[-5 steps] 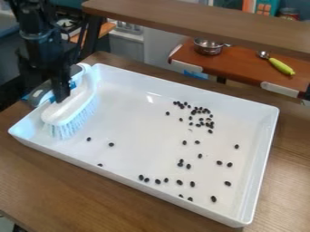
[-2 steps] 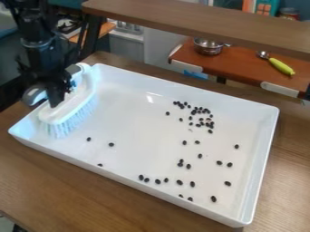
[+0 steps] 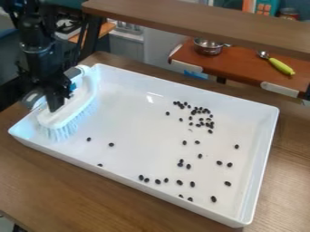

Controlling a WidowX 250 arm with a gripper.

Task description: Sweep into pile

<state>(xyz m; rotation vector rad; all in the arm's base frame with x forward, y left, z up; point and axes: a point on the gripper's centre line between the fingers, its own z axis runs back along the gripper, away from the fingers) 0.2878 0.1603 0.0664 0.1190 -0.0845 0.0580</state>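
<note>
Wooden table [image 3: 48, 181] carries white tray [image 3: 259, 154]. My gripper [image 3: 55, 102] is clamped on brush [image 3: 71, 108], at left end of tray in view. Bristles [image 3: 63, 130] point down; brush's long axis runs along this short end. Beans [image 3: 111, 144] lie right of it, so broadside push rightward should gather them. Tray walls could catch brush. Pot [image 3: 209, 47] stands behind, out of way.

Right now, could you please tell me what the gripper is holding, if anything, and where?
The gripper appears to hold the white brush by its handle.
</note>
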